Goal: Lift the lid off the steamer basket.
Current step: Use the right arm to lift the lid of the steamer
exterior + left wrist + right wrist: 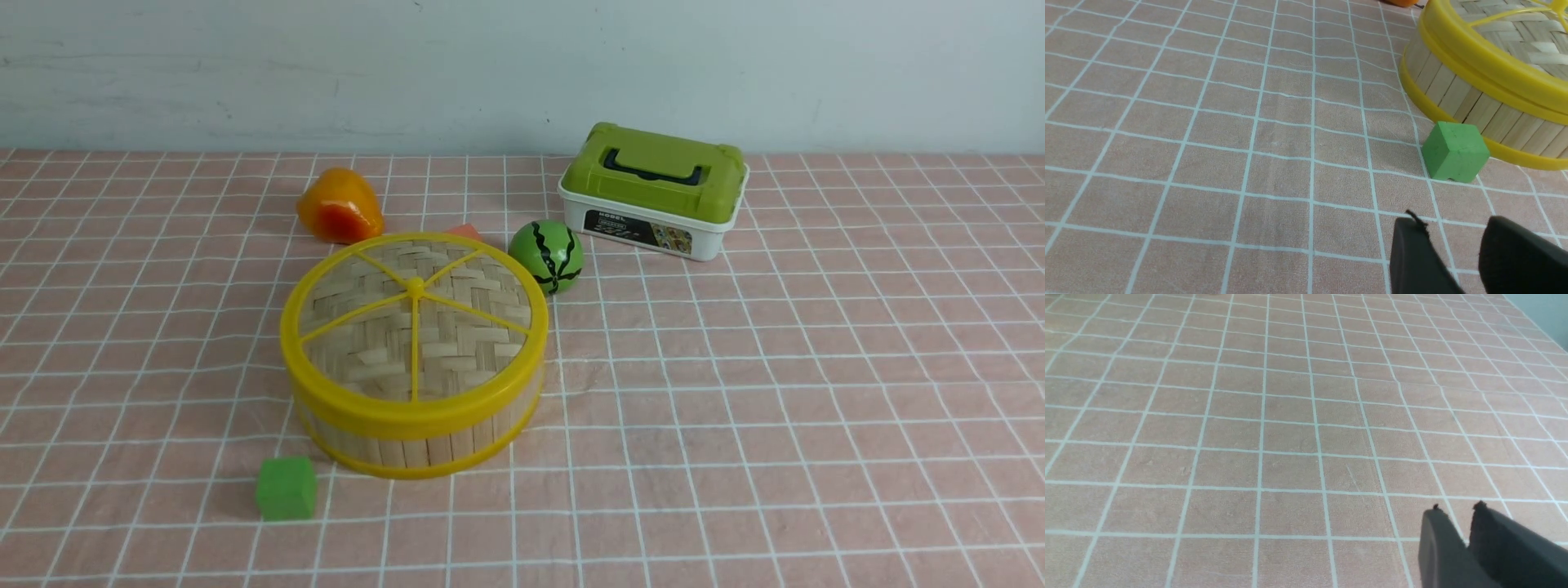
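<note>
Pale woven bamboo fills the flat round lid with its thick yellow plastic rim (414,327). In the front view the lid sits closed and level on the round steamer basket of upright bamboo slats and yellow rims (424,447). Being a disc, it has no long axis. Its broad face and centre knob point straight up, and one of its five yellow spokes runs directly toward the robot. The basket stands on the pink cloth with a white grid (775,408), on the left arm's side of the middle. A small green foam cube (286,487) lies just off the basket's near edge. Behind it are an orange-yellow toy fruit (339,206) and a green striped watermelon ball (546,256). A white rectangular box with a green top (653,192) is farther back, toward the right arm's side.

In the left wrist view, the left gripper (1453,223) hangs low over the cloth. Its dark fingers are well parted and hold nothing. The green cube lies close ahead of the fingertips, and the lidded basket stands just past it, near the cube though I cannot tell whether they touch.

In the right wrist view, the right gripper (1457,508) shows only a slim gap between its tips and grips nothing. Bare checked cloth stretches ahead of it.
</note>
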You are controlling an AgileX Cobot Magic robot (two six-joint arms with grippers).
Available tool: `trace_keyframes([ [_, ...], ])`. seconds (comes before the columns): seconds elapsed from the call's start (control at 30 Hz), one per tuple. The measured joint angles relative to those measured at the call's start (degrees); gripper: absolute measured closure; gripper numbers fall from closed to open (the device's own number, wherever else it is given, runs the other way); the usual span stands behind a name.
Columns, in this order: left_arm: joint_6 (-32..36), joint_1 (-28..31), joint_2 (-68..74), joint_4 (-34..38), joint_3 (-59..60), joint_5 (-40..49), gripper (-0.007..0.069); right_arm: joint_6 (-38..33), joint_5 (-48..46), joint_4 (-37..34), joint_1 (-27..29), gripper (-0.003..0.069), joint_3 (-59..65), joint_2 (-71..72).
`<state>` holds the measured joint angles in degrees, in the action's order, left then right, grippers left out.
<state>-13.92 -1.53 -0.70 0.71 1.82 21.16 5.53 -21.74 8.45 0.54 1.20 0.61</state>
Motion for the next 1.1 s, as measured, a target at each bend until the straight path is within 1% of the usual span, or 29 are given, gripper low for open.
trace_keyframes([
  [0.17,0.0,0.0,0.0,0.0,0.0,0.0,0.0385,0.0,0.1,-4.0,0.0,0.0558,0.0,0.0],
  [0.37,0.0,0.0,0.0,0.0,0.0,0.0,0.0385,0.0,0.1,-5.8,0.0,0.0547,-0.1,0.0],
  [0.4,0.0,0.0,0.0,0.0,0.0,0.0,0.0385,0.1,0.2,-7.5,0.0,0.0546,-0.1,0.0],
  [0.5,0.0,0.0,0.0,0.0,0.0,0.0,0.0385,3.2,0.2,-16.1,0.0,0.0542,-0.1,0.0],
  [0.57,0.0,0.0,0.0,0.0,0.0,0.0,0.0385,10.3,0.0,-27.7,0.0,0.054,0.0,0.0],
  [0.6,0.0,0.0,0.0,0.0,0.0,0.0,0.0385,12.4,-0.1,-32.5,0.0,0.054,0.1,0.0],
  [0.63,0.0,0.0,0.0,0.0,0.0,0.0,0.0385,16.4,-0.4,-39.3,0.0,0.0539,0.2,0.0],
  [0.67,0.0,0.0,0.0,0.0,0.0,0.0,0.0385,18.6,-0.6,-43.2,0.0,0.0539,0.3,0.0],
  [0.73,0.0,0.0,0.0,0.0,0.0,0.0,0.0385,21.3,-0.7,-48.8,0.0,0.0539,0.3,0.0],
  [0.8,0.0,0.0,0.0,0.0,0.0,0.0,0.0385,21.3,-0.7,-50.5,0.0,0.0539,0.3,0.0],
  [0.93,0.0,0.0,0.0,0.0,0.0,0.0,0.0385,18.5,-0.7,-49.8,0.0,0.0539,0.3,0.0],
  [1.07,0.0,0.0,0.0,0.0,0.0,0.0,0.0385,12.8,-2.1,-47.9,0.0,0.0534,0.3,0.0],
  [1.1,0.0,0.0,0.0,0.0,0.0,0.0,0.0385,9.7,-2.1,-47.6,0.0,0.0531,0.3,0.0],
])
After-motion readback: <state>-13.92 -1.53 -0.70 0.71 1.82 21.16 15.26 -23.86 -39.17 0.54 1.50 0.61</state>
